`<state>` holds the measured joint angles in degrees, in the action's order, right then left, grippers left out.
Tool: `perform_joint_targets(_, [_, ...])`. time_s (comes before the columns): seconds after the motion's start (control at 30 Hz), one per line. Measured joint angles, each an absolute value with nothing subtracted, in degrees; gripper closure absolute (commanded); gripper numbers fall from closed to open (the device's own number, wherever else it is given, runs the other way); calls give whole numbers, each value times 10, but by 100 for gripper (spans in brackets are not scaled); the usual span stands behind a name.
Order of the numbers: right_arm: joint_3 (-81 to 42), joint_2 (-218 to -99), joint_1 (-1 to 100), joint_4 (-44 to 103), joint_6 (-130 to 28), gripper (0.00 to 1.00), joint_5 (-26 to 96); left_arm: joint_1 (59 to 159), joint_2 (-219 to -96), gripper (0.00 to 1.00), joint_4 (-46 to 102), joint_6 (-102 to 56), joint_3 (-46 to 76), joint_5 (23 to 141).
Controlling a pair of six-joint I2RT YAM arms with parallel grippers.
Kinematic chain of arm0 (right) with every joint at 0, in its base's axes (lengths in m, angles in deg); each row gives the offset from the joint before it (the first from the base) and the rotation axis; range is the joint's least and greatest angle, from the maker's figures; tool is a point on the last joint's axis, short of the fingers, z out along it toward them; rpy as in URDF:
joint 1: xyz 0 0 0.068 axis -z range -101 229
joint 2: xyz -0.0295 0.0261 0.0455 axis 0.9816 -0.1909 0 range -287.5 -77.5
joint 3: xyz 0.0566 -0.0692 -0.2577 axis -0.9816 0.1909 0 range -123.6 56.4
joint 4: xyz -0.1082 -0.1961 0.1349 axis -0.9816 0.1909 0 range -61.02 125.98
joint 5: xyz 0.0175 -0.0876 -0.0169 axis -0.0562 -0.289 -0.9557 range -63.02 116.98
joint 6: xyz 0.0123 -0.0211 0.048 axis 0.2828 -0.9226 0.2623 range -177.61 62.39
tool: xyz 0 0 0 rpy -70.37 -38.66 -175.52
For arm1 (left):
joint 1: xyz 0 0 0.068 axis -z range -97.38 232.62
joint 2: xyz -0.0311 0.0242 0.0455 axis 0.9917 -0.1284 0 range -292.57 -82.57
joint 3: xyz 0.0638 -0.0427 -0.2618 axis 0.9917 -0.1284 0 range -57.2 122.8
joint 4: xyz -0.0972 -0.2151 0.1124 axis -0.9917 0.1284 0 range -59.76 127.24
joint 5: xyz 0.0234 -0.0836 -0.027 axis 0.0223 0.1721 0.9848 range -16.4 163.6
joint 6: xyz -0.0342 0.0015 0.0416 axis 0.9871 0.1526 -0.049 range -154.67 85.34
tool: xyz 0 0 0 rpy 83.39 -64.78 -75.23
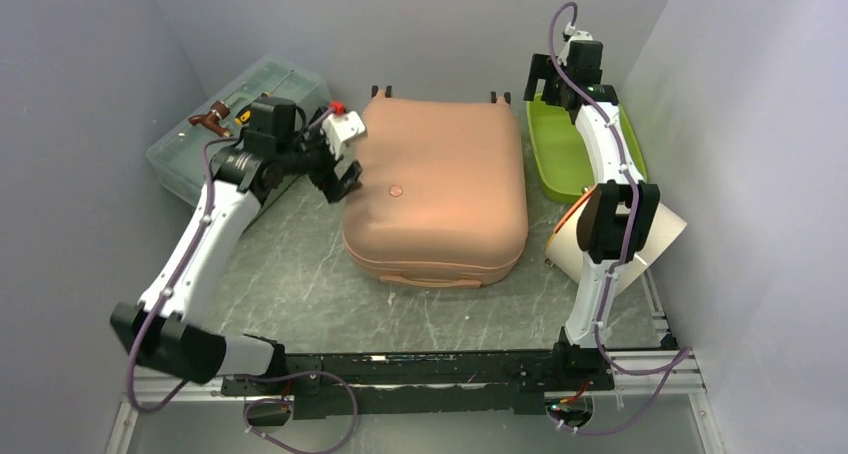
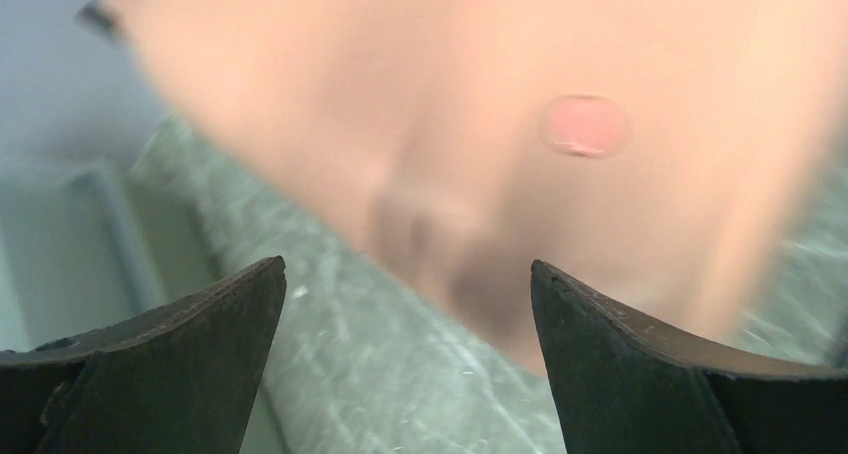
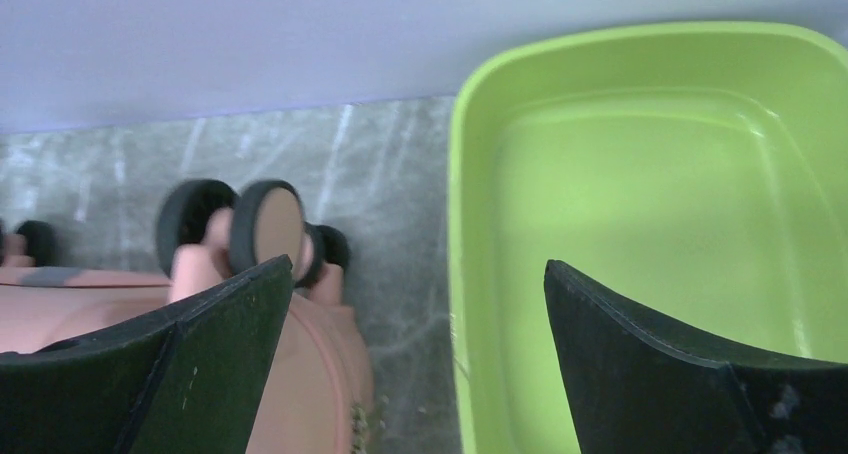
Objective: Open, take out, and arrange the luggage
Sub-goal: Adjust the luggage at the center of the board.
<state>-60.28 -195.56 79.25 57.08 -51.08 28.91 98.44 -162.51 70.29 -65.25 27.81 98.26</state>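
Luggage (image 1: 436, 189) lies closed; left gripper (image 1: 340, 182) gapes just beside it

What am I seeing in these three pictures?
Two robot arms are bolted to the near edge of a table. The wide picture comes from a camera above and behind them. The other two come from cameras on each wrist, so the dark wedges are that arm's own fingers. A closed pink suitcase lies flat in the middle, a grey-green toolbox at the left, a lime tray at the right. The left gripper hovers by the suitcase, the right gripper near the tray's far end. Both are open, holding nothing.
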Motion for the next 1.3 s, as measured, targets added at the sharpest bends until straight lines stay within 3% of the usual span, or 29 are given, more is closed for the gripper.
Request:
perform_joint_targets(0.2, [-673,-2025,790,567,-451,0,387,1006,-1542,1,819,-739,221,1136])
perform_joint_targets(0.4, [-680,-2077,789,541,-378,0,520,1011,-1534,1,852,-790,161,1163])
perform_joint_targets(0.8, [-694,-2122,791,479,-335,0,691,1042,-1479,1,742,-775,77,1096])
perform_joint_targets(1.3, [-664,-2074,789,533,-485,3,664,1037,-1457,1,722,-580,45,920])
